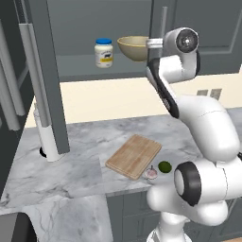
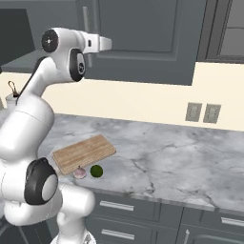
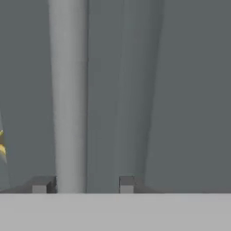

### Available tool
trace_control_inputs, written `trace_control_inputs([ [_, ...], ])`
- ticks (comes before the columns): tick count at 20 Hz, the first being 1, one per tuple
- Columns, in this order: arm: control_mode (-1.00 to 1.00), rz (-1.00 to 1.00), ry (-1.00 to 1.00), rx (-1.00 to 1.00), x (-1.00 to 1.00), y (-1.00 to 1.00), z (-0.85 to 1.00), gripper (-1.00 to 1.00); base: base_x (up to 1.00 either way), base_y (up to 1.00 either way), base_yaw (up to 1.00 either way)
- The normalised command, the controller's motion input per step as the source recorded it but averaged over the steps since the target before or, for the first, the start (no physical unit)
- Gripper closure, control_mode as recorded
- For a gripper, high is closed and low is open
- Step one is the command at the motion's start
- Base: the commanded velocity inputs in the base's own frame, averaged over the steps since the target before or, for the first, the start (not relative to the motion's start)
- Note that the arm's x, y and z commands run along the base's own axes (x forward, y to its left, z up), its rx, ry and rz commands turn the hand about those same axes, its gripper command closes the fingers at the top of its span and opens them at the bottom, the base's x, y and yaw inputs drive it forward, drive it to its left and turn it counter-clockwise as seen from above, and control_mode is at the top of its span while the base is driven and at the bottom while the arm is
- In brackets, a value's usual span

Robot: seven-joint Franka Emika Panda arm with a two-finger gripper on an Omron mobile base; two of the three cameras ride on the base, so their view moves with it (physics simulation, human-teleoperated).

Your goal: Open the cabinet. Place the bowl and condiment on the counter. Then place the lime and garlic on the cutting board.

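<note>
The gripper (image 3: 82, 184) is open, with the silver handle (image 3: 67, 94) of the cabinet (image 1: 208, 28) between its fingers. The left door is open; the bowl (image 1: 133, 47) and condiment (image 1: 104, 53) sit inside. Lime (image 1: 164, 166) and garlic (image 1: 151, 173) lie on the bench (image 1: 85, 142) beside the cutting board (image 1: 133, 155)

Garlic (image 1: 151, 173) left of lime (image 1: 164, 166).

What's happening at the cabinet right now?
The left door is open, with the jar and bowl on the shelf inside. The gripper is up at the right door's handle, fingers either side of the bar, not closed. The lime and garlic sit on the counter beside the cutting board.
</note>
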Motion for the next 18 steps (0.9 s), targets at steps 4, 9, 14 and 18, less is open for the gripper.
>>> trace_control_inputs([
  [4,-1.00,-0.25,-0.01,0.11,0.00,-1.00,-0.01,1.00,0.00,0.00,0.00],
  [9,-1.00,-0.21,0.00,0.26,-0.02,-1.00,0.00,1.00,0.00,0.00,0.00],
  [14,-1.00,-0.14,0.00,0.27,-0.27,-1.00,0.09,1.00,0.00,0.00,0.00],
  [18,-1.00,-0.10,0.00,0.25,-0.37,-1.00,0.11,1.00,0.00,0.00,0.00],
])
